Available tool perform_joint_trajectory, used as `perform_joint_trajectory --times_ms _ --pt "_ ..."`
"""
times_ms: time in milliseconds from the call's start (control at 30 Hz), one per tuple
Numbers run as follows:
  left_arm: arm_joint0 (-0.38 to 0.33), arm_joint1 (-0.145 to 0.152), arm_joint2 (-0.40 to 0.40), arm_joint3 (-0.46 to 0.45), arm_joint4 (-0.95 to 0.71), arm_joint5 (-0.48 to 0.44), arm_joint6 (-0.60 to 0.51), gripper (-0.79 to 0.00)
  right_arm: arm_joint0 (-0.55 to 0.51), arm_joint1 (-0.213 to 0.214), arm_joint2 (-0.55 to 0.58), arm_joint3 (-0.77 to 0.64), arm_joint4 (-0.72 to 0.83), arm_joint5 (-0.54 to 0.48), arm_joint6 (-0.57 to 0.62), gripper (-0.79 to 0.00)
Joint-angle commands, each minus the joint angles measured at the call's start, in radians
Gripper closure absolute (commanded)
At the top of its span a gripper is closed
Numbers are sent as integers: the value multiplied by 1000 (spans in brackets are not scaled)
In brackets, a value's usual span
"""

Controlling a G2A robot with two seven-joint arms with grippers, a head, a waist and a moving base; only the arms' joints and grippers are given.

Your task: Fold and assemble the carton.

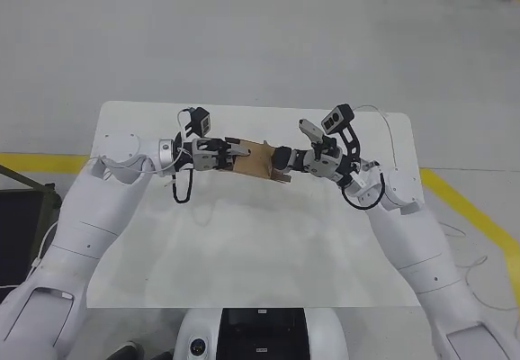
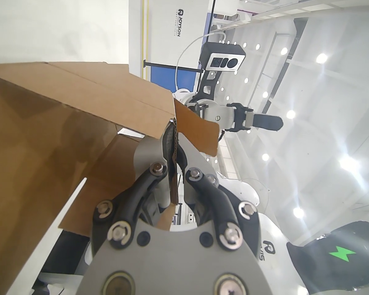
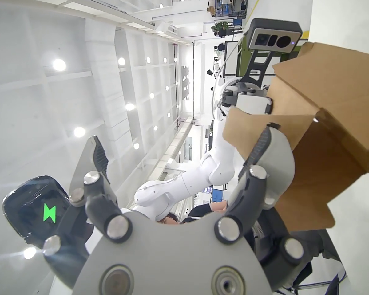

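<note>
The carton (image 2: 64,118) is seen pinched by the left gripper (image 2: 173,144) in its wrist view, the right gripper (image 3: 181,136) spread wide in its own.

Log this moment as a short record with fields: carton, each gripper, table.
carton: brown cardboard carton, partly folded, flaps loose, held between the two grippers over the table
left gripper: left gripper, fingers shut on a carton edge
right gripper: right gripper, open; one finger against a carton flap, the other clear of it
table: white table, beneath the carton
</note>
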Motion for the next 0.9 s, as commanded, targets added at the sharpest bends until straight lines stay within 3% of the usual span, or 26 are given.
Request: perform_joint_trajectory --times_ms 0,333,867 --pt "0 1 -8 12 -15 4 -7 0 -11 4 19 -8 -11 3 -7 -785" --pt "-2 1 -28 46 -68 18 -32 0 -41 9 35 -3 -25 29 -23 -785" --pt "1 0 -8 27 -74 55 -101 0 -7 -4 25 53 -8 4 -38 -785"
